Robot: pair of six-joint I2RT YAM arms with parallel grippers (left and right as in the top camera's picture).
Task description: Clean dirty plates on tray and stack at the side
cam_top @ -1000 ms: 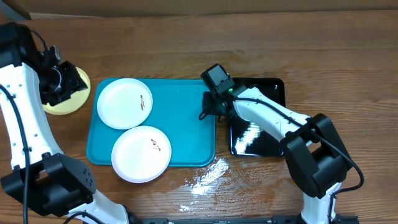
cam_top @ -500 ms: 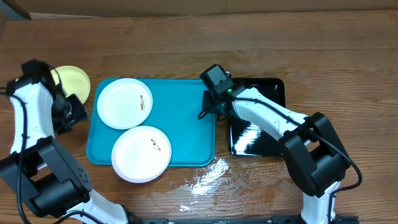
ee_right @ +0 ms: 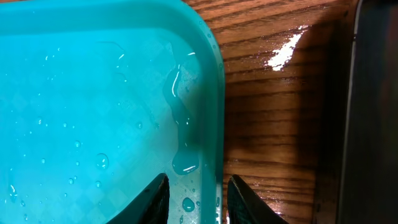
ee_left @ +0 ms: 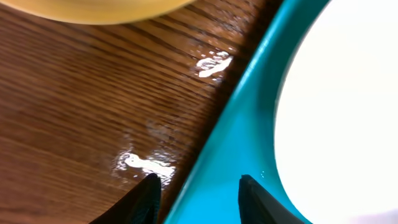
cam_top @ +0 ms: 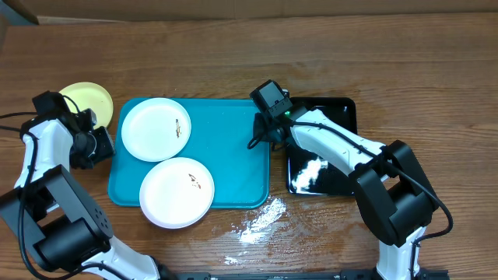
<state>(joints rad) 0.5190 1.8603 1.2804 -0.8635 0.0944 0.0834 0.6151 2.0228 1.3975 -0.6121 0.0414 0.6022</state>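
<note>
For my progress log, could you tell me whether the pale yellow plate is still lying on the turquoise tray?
No: the pale yellow plate lies on the wooden table, left of the turquoise tray.

Three plates (cam_top: 156,129), one turquoise tray (cam_top: 237,155), one black tray (cam_top: 323,175).

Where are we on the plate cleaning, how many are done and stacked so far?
One looks done: the yellow-green plate sits on the table, off the tray. In hand: nothing is gripped; the left gripper is open over the tray's left rim, the right gripper open at its right rim. Left: two white plates remain on the tray, both showing dark specks.
</note>
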